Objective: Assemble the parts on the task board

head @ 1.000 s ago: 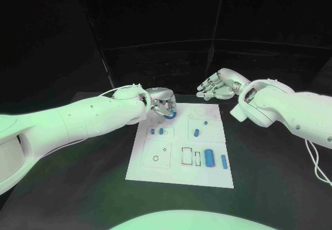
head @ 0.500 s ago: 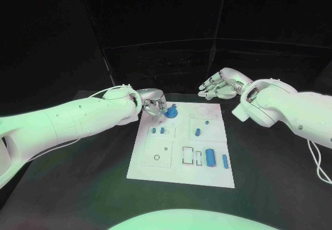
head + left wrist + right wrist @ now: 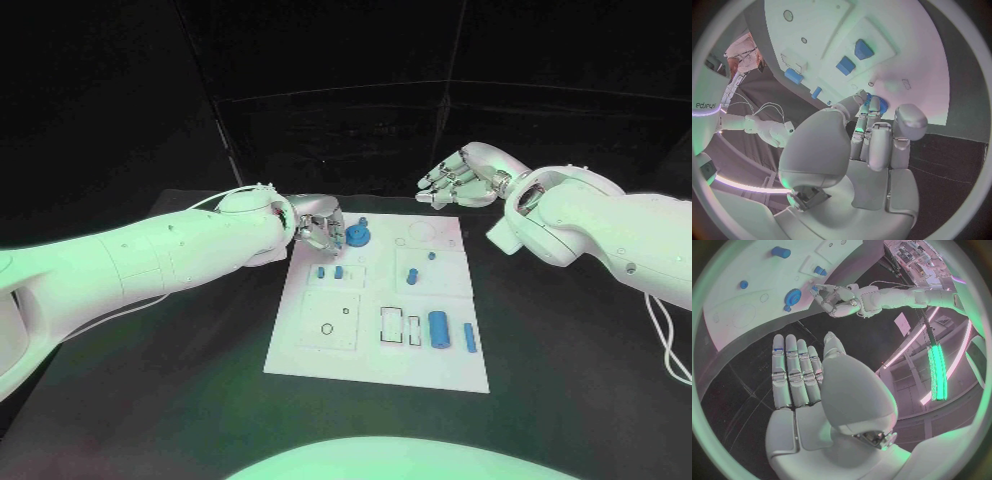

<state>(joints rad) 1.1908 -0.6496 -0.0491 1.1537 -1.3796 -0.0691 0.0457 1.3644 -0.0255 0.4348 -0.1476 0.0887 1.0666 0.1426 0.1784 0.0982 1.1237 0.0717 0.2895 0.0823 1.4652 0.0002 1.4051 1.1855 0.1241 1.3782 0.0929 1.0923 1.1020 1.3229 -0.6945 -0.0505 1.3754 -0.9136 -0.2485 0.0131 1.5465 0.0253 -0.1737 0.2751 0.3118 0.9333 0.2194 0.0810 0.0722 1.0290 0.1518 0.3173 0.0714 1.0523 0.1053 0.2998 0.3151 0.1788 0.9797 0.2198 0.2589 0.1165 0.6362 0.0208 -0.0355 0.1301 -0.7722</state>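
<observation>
Blue round part sitting at the task board's far left corner, left robot hand beside it

Blue round part (image 3: 356,237) is standing on the white task board (image 3: 325,350), the left robot hand (image 3: 320,226) hovering just beside it, fingers nearly closed. Seating it well probably calls for pressing straight down, not sideways. Other blue parts are lying nearer the board's middle. Beyond the board's far right corner, the right robot hand (image 3: 459,180) is hanging flat and empty above the desk (image 3: 577,380).

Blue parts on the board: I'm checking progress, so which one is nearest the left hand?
The round blue part at the task board's far left corner, beside the left hand; the other blue parts lie nearer the robot.
</observation>
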